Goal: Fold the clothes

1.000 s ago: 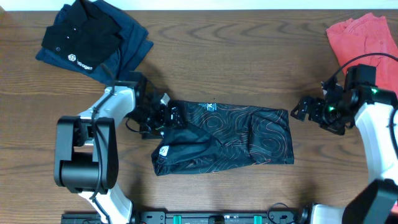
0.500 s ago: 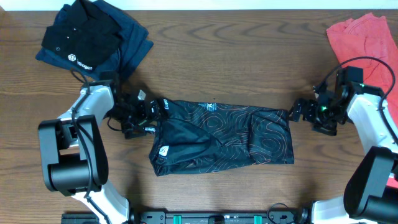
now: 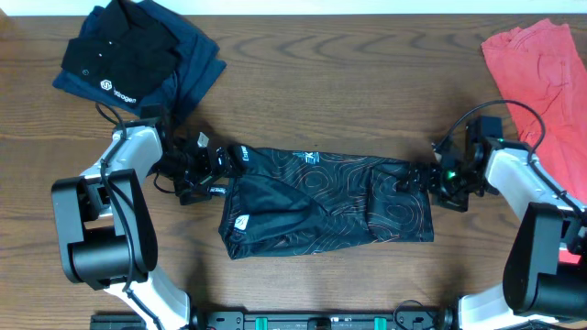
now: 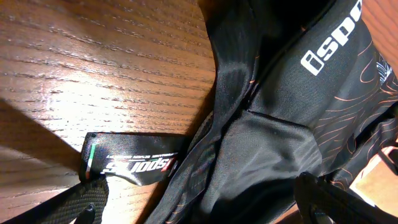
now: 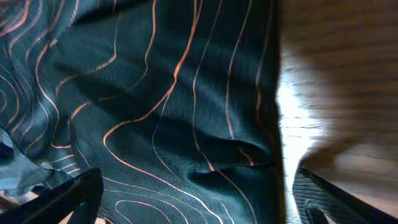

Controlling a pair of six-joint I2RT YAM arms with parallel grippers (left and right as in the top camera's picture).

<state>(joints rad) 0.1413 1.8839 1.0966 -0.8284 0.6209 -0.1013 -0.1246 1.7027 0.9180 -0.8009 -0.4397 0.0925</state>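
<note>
The black jersey (image 3: 330, 206) with orange-white contour lines lies folded into a wide band in the middle of the table. My left gripper (image 3: 223, 163) is at its upper left corner. In the left wrist view the open fingers (image 4: 205, 208) straddle the jersey's (image 4: 280, 124) bunched edge, next to a black label tab (image 4: 134, 165) lying on the wood. My right gripper (image 3: 419, 176) is at the jersey's upper right edge. In the right wrist view the open fingers (image 5: 199, 205) straddle the fabric (image 5: 155, 93), one finger over the cloth and one over bare wood.
A plain black polo with a white logo (image 3: 115, 55) lies on a dark blue garment at the back left. A coral-red garment (image 3: 541, 64) lies at the back right. The wooden table (image 3: 330, 82) surrounds the jersey.
My right gripper has moved left from off the jersey onto its right edge. My left gripper has drawn back left to the jersey's left corner. The jersey has barely shifted.
</note>
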